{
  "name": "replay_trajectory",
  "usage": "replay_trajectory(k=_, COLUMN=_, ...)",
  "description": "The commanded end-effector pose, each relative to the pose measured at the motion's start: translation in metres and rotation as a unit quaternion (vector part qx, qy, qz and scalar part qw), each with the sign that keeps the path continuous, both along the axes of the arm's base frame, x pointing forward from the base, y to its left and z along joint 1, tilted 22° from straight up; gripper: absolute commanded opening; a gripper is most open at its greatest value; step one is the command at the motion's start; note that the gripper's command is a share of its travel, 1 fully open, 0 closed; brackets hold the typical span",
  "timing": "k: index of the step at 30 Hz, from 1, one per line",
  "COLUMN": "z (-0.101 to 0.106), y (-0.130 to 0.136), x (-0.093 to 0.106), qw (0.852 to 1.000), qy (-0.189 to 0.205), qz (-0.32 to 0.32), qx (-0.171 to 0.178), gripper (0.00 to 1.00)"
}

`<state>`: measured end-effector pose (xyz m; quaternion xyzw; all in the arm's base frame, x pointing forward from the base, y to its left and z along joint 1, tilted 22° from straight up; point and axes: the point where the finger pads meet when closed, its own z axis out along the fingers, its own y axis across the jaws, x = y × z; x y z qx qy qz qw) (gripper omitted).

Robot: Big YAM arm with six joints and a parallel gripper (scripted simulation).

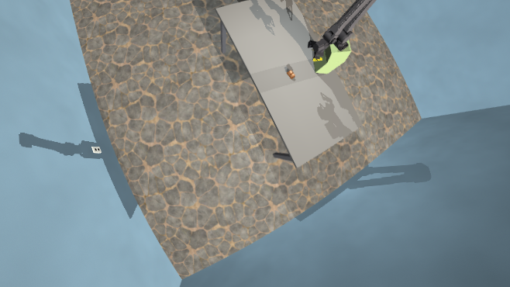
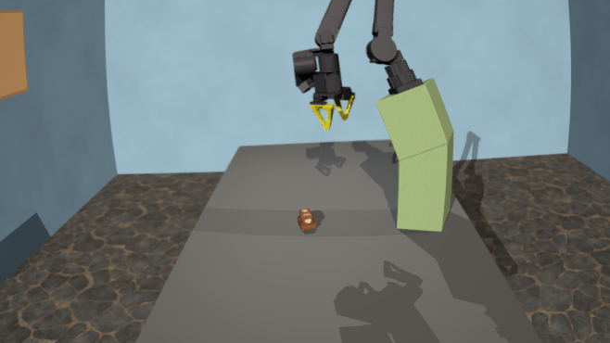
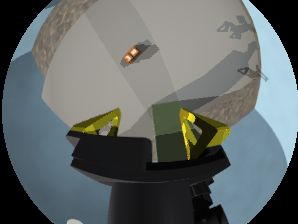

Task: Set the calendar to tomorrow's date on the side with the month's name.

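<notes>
The small orange-brown calendar (image 1: 291, 74) (image 2: 306, 220) (image 3: 131, 54) stands on the table (image 1: 314, 122) (image 2: 260, 276) (image 3: 75, 92). Two pale-topped cubes show side by side in it in the wrist view. The digits, the month's name and the fit of the cubes on the tray's floor are too small to tell. My gripper (image 2: 336, 124) (image 3: 150, 111) is open with nothing between its yellow fingers. It hangs high above the table, well away from the calendar. In the top view its fingertips are mostly hidden.
A bent green pedestal (image 1: 334, 60) (image 2: 423, 188) (image 3: 169, 132) carries the arm at one long edge of the table, to the right of the calendar in the exterior view. Shadows of the arm fall across the table. An orange panel (image 2: 11, 54) is on the left wall.
</notes>
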<state>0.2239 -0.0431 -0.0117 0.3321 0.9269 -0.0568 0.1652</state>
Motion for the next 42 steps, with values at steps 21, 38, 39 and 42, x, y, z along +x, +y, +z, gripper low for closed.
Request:
replay_trajectory(k=21, z=-0.062, y=-0.035, x=0.123, qw=0.954, qy=0.031, qz=0.287, qx=-0.082, gripper=1.00)
replay_trajectory(k=38, z=-0.083, y=-0.046, x=0.148, qw=0.925, qy=0.031, qz=0.360, qx=-0.114, gripper=1.00)
replay_trajectory(k=39, z=-0.083, y=-0.046, x=0.148, qw=0.925, qy=0.031, qz=0.360, qx=-0.114, gripper=1.00)
replay_trajectory(k=42, z=-0.083, y=-0.046, x=0.148, qw=0.925, qy=0.031, qz=0.360, qx=-0.114, gripper=1.00)
